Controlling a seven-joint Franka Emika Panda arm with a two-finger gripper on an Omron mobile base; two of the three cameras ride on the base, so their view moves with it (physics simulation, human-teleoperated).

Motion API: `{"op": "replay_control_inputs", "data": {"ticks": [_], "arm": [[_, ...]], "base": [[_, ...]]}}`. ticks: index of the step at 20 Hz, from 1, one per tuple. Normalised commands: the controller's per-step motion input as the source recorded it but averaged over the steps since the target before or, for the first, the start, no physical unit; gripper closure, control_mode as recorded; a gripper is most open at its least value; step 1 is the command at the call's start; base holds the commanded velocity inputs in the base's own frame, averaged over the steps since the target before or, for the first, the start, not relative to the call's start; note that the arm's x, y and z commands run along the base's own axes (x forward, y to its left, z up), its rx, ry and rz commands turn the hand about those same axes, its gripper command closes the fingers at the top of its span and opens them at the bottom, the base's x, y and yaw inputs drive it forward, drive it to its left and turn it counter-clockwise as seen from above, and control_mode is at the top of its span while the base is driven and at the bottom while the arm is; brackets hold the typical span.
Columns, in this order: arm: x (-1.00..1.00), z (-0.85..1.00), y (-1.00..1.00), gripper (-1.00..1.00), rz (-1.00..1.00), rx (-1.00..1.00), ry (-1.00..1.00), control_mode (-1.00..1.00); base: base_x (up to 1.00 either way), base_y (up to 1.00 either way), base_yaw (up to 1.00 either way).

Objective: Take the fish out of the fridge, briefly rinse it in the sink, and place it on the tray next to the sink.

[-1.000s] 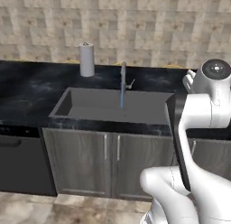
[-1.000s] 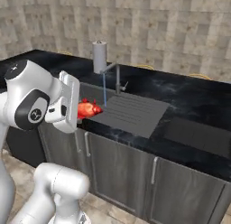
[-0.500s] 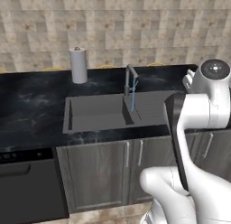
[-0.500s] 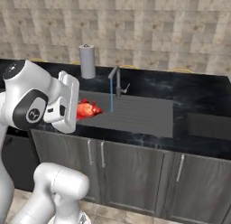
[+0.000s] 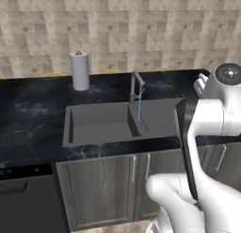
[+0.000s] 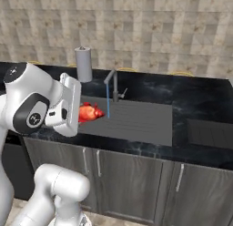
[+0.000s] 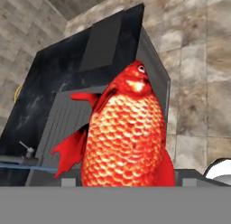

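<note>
Red fish point(image 7: 124, 137), seen close in the hand view: scales orange-red and glossy, a small dark eye near the pointed head, darker red fins spreading to either side, the body broad at the bottom of the picture and tapering upward. In the right base view the fish point(image 6: 90, 113) projects from the white gripper point(image 6: 78, 115), held in the air in front of the faucet and above the sink. The fingertips are hidden by the hand's white housing and by the fish itself, so the jaw opening cannot be read directly; the fish hangs at the hand with nothing beneath it, which marks it as clamped.

Sink: a dark grey rectangular basin point(image 5: 101, 124) with a drainboard on its right half, sunk into the counter point(image 5: 33, 114). A grey angular faucet point(image 5: 136, 86) rises at the back edge of the sink, and a thin blue stream falls from its spout into the basin. The faucet point(image 6: 112, 84) stands behind the fish in the right base view. Nothing lies in the basin.

A paper towel roll point(image 5: 79, 70) stands upright behind the sink's left end, against the tiled wall point(image 5: 141, 30). Grey cabinet doors point(image 5: 113, 185) run below the sink. A dark flat tray point(image 6: 209, 133) lies on the counter just right of the sink.
</note>
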Motion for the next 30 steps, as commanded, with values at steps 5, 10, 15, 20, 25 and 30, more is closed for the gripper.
{"op": "replay_control_inputs", "data": {"ticks": [5, 10, 15, 20, 25, 30], "arm": [[0.0, 0.0, 0.0, 1.0, 0.0, 0.0, 0.0, 1.0], [0.0, 0.0, 0.0, 1.0, 0.0, 0.0, 0.0, 1.0], [0.37, 0.0, -0.48, 1.0, 0.05, 0.16, 0.16, -1.0], [0.59, 0.0, -0.83, 1.0, 0.13, 0.54, 0.38, -1.0], [0.55, -0.11, 0.0, 1.0, 0.17, 0.63, 0.36, -1.0], [0.39, -0.46, 0.53, 1.0, 0.19, 0.54, 0.24, -1.0]], "base": [[0.57, -0.35, 0.0], [0.52, -0.46, 0.0], [0.22, -0.22, 0.0], [0.0, 0.0, 0.0], [0.0, 0.0, 0.0], [0.0, 0.0, 0.0]]}}
